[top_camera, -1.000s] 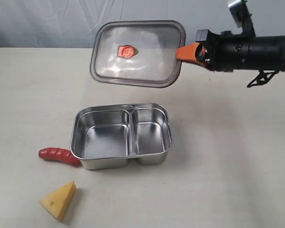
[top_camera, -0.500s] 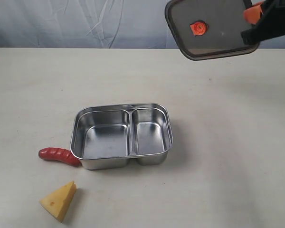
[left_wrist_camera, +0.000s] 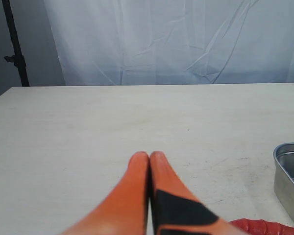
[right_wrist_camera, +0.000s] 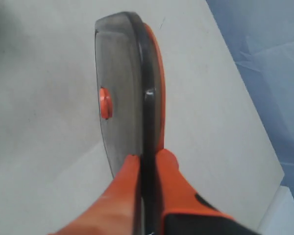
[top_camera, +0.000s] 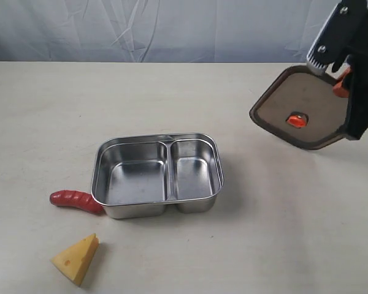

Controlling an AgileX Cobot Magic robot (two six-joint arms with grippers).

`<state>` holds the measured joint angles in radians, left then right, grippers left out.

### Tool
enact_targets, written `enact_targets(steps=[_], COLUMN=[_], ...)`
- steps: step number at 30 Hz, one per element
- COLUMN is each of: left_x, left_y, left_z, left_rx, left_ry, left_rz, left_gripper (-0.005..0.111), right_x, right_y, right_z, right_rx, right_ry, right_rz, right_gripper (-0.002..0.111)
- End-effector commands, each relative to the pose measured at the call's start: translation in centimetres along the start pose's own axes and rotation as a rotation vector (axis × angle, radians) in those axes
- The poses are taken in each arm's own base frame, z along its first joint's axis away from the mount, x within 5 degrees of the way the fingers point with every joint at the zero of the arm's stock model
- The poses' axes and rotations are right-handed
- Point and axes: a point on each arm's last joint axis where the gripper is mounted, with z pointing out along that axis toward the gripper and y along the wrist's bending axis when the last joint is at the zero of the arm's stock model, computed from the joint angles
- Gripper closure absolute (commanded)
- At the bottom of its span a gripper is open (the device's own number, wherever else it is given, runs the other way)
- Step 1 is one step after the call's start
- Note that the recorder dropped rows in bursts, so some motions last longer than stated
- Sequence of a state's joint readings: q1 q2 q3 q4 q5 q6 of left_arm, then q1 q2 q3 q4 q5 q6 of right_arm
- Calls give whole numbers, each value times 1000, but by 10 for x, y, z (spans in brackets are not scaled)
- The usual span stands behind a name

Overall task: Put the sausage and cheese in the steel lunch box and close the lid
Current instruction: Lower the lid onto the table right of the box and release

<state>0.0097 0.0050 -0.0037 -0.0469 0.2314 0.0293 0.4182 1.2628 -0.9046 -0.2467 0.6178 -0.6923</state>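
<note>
The steel lunch box (top_camera: pixel 157 176) stands open and empty in the middle of the table. Against its left wall lies the red sausage (top_camera: pixel 75 200), whose tip (left_wrist_camera: pixel 262 228) also shows in the left wrist view beside the box's corner (left_wrist_camera: pixel 290 176). The yellow cheese (top_camera: pixel 77 258) sits in front of the sausage. My right gripper (top_camera: pixel 343 84) at the far right is shut on the edge of the dark lid (top_camera: pixel 302 116), holding it tilted above the table; the lid (right_wrist_camera: pixel 122 93) is seen edge-on between the orange fingers (right_wrist_camera: pixel 172 171). My left gripper (left_wrist_camera: pixel 150 156) is shut and holds nothing.
A white curtain (top_camera: pixel 159 27) hangs behind the table's far edge. A dark stand pole (left_wrist_camera: pixel 17 46) rises past the table's corner in the left wrist view. The beige tabletop (top_camera: pixel 276 233) spreads to the right of the box.
The right arm swung the lid from above the box's far side out to the right and turned it. Box, sausage and cheese have not moved.
</note>
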Motion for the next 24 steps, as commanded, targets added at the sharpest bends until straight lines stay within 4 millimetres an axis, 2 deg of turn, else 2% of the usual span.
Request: enact_targets(steps=[1,5,7,12,16,18,23,24], left_x=[0,0,0,0,0,0,0,0], left_y=[0,0,0,0,0,0,0,0], left_z=[0,0,0,0,0,0,0,0], left_rx=[3,3,3,3,3,3,3,3], left_ry=[-9,-9,-9,-9,-9,-9,-7,-7], left_rz=[0,0,0,0,0,0,0,0], left_gripper=[107,107,107,107,107,107,107,107], right_x=[-4,-9,-13,-19,-23,-23,-22,-21], right_y=[33,59,81,119,137,140,141,141], right_z=[14,22,29,49,61,63,63,62], right_rx=[-89,-161,-211,-330,-395,-411,-429,-431], right_ry=[105,97,87,120,146,151,167,175], right_rz=[-111,-142,-184,-244,-233,-207,-191,-188], right_gripper=[109,109,109,109,108,98,44,41])
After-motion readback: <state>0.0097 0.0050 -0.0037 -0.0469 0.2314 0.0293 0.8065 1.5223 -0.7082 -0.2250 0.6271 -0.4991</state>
